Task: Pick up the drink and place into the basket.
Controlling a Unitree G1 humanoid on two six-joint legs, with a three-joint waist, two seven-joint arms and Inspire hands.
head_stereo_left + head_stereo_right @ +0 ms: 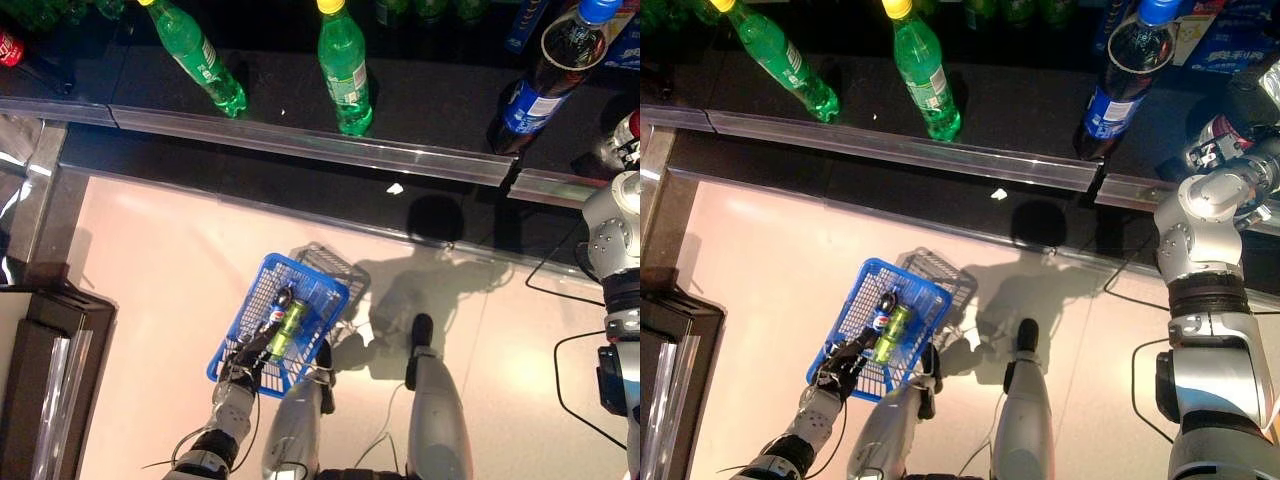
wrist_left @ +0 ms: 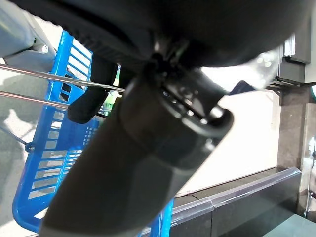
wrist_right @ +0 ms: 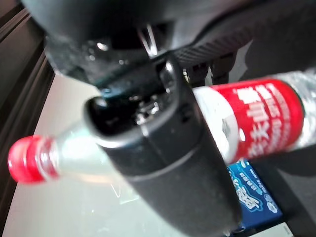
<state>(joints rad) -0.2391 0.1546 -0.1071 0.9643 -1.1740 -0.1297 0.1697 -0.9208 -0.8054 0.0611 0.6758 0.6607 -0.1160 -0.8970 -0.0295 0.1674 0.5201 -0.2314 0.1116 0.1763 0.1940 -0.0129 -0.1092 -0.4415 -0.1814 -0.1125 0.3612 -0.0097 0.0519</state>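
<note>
A clear water bottle [image 3: 261, 118] with a red label and red cap lies across my right hand [image 3: 168, 163], whose thumb and fingers are closing round it. This happens at the far right of the dark shelf, where the bottle [image 1: 1212, 140] shows beside my right arm. Down by the floor my left hand [image 1: 243, 362] is shut on the wire handles of a blue basket [image 1: 310, 273]. Inside the basket lie a small dark cola bottle [image 1: 277, 315] and a green drink [image 1: 290, 328]. In the left wrist view a finger [image 2: 91, 101] hooks over the handle wires.
On the dark shelf stand two green bottles [image 1: 200, 55] [image 1: 343, 65] and a large cola bottle [image 1: 540, 90] with a blue label. A clear rail [image 1: 300, 140] edges the shelf. A dark cabinet [image 1: 40, 380] stands at lower left. A blue packet [image 3: 252, 197] lies under the water bottle.
</note>
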